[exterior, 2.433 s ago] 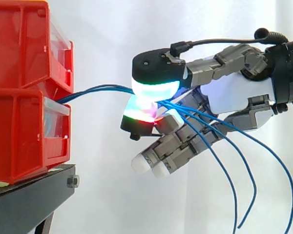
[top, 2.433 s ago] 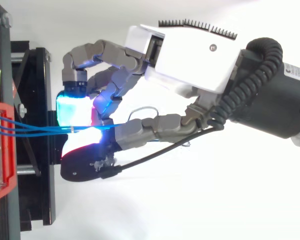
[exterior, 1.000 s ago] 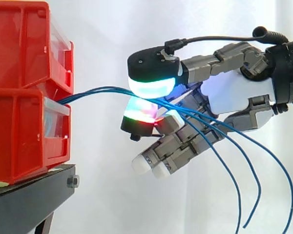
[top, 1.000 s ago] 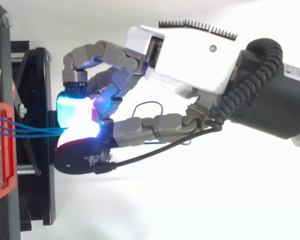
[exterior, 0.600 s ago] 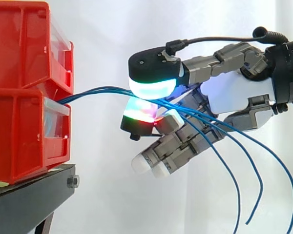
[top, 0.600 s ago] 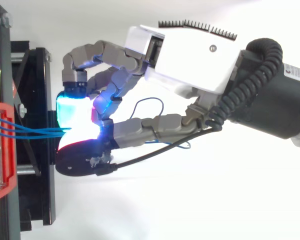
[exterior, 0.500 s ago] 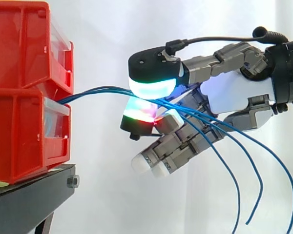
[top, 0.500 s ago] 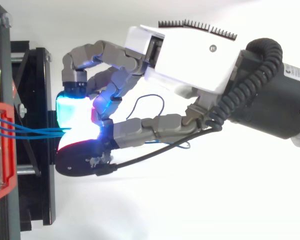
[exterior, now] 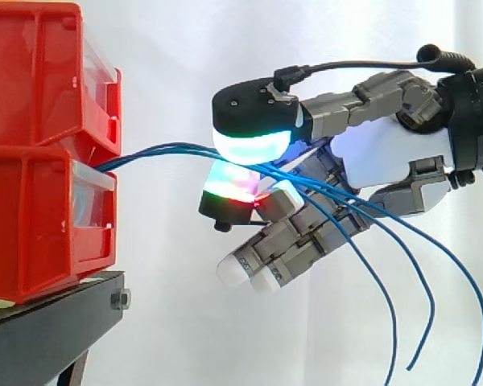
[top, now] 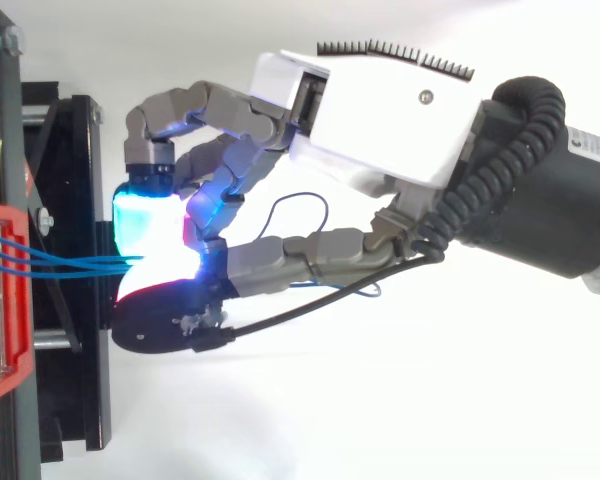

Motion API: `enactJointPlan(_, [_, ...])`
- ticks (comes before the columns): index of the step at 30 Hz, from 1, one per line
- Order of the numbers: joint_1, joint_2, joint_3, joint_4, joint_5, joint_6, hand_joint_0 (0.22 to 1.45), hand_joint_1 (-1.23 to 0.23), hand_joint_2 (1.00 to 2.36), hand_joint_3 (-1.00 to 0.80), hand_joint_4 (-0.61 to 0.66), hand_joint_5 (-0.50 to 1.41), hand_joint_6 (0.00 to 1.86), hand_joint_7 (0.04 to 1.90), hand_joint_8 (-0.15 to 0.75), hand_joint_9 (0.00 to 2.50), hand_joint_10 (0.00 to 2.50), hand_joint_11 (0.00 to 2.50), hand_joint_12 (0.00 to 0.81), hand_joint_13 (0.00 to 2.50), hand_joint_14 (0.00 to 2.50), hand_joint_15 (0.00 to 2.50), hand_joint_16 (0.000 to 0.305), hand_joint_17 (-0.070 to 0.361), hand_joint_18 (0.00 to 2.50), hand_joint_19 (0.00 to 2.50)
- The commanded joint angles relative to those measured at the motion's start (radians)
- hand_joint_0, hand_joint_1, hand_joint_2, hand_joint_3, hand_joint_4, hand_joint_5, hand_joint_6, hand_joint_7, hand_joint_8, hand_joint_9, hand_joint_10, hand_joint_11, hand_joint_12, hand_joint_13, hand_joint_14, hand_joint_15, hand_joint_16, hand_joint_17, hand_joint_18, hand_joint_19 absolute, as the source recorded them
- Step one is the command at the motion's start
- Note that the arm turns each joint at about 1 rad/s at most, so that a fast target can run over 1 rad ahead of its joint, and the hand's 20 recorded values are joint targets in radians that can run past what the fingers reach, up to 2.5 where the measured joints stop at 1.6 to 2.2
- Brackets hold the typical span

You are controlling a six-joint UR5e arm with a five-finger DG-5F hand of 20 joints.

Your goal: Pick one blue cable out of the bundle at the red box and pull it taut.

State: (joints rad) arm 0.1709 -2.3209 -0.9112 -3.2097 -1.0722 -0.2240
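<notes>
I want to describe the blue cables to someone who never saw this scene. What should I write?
Start at the stacked red bins on the left of the side view. From where they meet, the blue cables run right into the robot hand, pinched between its glowing pads, then droop behind it. They are the only thin blue strands there.

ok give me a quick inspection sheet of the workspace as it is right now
surface: black stand, carrying two stacked red bins.
job's things: a bundle of blue cables comes out at the front of the bins, between the upper and the lower one.
clutter: nothing seen.
grippers: hand beside the bins, its fingers pinching the cables between glowing pads; how many are caught cannot be told.
cables: slightly arched from bins to hand, not straight; the free lengths hang down past the hand.
surroundings: white curtain.
</notes>
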Motion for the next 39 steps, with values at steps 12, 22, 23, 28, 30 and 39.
enactJointPlan(12, [-0.001, 0.000, 0.002, -0.001, 0.000, 0.000, 0.64, -0.92, 1.01, -0.38, 0.28, -0.23, 0.89, 1.33, 0.314, 0.82, 0.02, 1.09, 0.423, 0.59, 0.01, 0.27, 0.064, 0.145, 0.53, 0.20])
enactJointPlan(22, [0.001, 0.000, 0.002, -0.001, 0.000, 0.000, 0.52, -0.81, 1.00, -0.50, 0.30, -0.23, 0.89, 1.31, 0.337, 0.84, 0.02, 1.10, 0.444, 0.59, 0.01, 0.28, 0.068, 0.152, 0.51, 0.23])
enactJointPlan(23, [-0.001, 0.000, 0.002, -0.001, 0.000, 0.000, 0.52, -0.80, 1.00, -0.50, 0.30, -0.22, 0.89, 1.30, 0.336, 0.85, 0.02, 1.09, 0.443, 0.59, 0.01, 0.28, 0.068, 0.152, 0.51, 0.24])
enactJointPlan(28, [-0.001, 0.002, 0.003, -0.001, 0.000, 0.000, 0.56, -0.70, 1.00, -0.44, 0.30, -0.21, 0.88, 1.33, 0.331, 0.88, 0.02, 1.09, 0.436, 0.59, 0.01, 0.28, 0.065, 0.146, 0.50, 0.25])
enactJointPlan(30, [-0.001, 0.000, 0.003, -0.001, 0.000, 0.000, 0.57, -0.68, 1.01, -0.37, 0.31, -0.20, 0.88, 1.35, 0.331, 0.89, 0.02, 1.10, 0.437, 0.60, 0.01, 0.28, 0.064, 0.145, 0.50, 0.25])
enactJointPlan(39, [-0.001, 0.000, 0.003, -0.001, 0.000, 0.000, 0.58, -0.74, 1.02, -0.24, 0.31, -0.20, 0.88, 1.37, 0.325, 0.89, 0.02, 1.10, 0.436, 0.60, 0.01, 0.28, 0.064, 0.144, 0.50, 0.25])
